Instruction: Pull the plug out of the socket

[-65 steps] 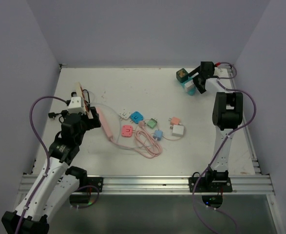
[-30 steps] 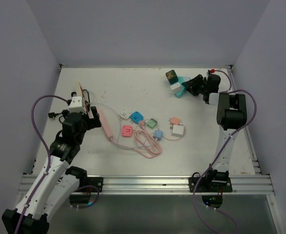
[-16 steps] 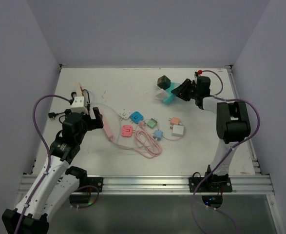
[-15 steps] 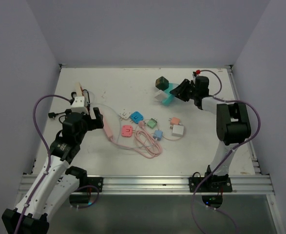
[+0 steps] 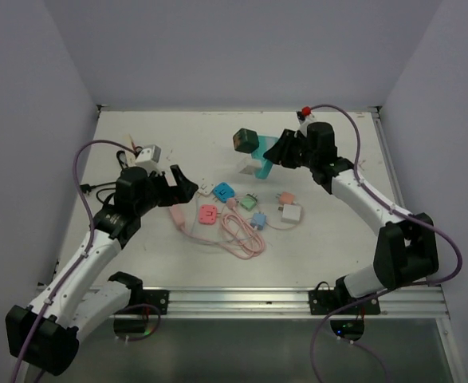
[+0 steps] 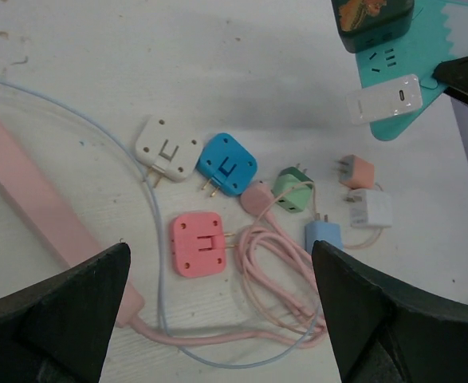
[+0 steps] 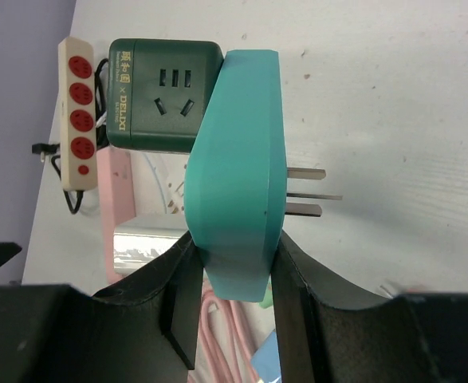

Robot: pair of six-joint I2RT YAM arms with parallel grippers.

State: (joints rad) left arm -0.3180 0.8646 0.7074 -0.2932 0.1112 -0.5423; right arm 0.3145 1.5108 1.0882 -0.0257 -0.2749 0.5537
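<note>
My right gripper (image 7: pixel 234 263) is shut on a flat teal socket (image 7: pixel 237 183), lifted above the table's far middle (image 5: pixel 263 162). Bare prongs (image 7: pixel 305 191) stick out of one face. On its other face sit a dark green cube plug (image 7: pixel 163 96) (image 5: pixel 246 141) and a silver-white charger (image 7: pixel 146 247). The left wrist view shows the same cube (image 6: pixel 373 16) and charger (image 6: pixel 384 98) on the teal socket (image 6: pixel 425 56). My left gripper (image 5: pixel 178 185) hangs open and empty above loose plugs, left of the socket.
On the table lie a pink power strip (image 6: pixel 26 191), a pink cable coil (image 6: pixel 277 263) and several small plugs: white (image 6: pixel 167 148), blue (image 6: pixel 227 163), pink (image 6: pixel 197 243), green (image 6: pixel 294 191), orange (image 6: pixel 353 171). A cream strip with red outlets (image 7: pixel 76 112) lies far left.
My right arm swung from the far right corner toward the middle, carrying the teal socket with its plugs. My left arm moved right, toward the loose plugs, still open.
</note>
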